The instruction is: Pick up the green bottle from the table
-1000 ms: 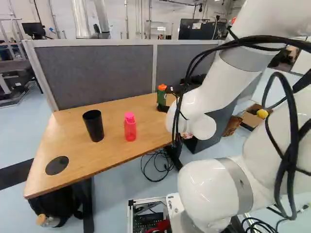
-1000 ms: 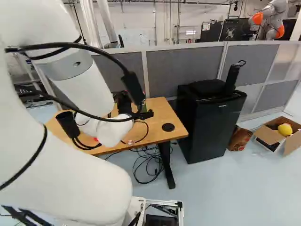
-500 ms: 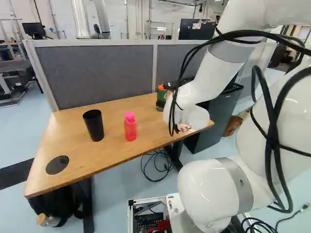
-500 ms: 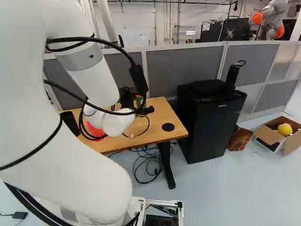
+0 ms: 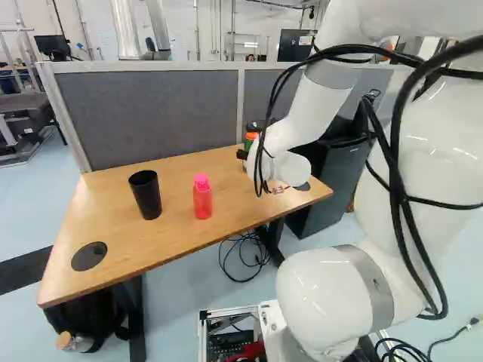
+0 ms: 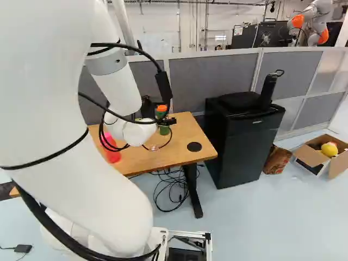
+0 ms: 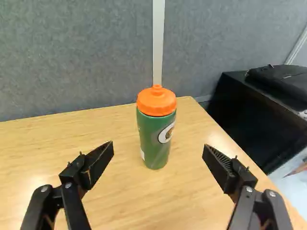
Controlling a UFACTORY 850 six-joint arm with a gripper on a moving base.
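Note:
In the right base view my gripper (image 6: 167, 122) shows only in part, as black pieces beside the green bottle (image 6: 164, 130). The wrist view has the gripper (image 7: 159, 146) open, its two fingers wide apart with nothing held. Ahead of them, centred on the gap, the green bottle (image 7: 153, 134) with its orange cap stands upright on the wooden table (image 7: 110, 191), touched by neither finger. From the left base view, the arm and gripper hide most of the bottle (image 5: 250, 142).
A pink bottle (image 5: 202, 197) and a black cup (image 5: 146, 194) stand on the same table. Behind it runs a grey partition (image 5: 151, 113). A black fridge (image 6: 244, 141) is right of the table; another robot (image 6: 312, 24) stands beyond the partition.
The arm has swung leftward in the left base view, its wrist now nearer the pink bottle's side. More of the green bottle shows in the right base view. The base has not moved.

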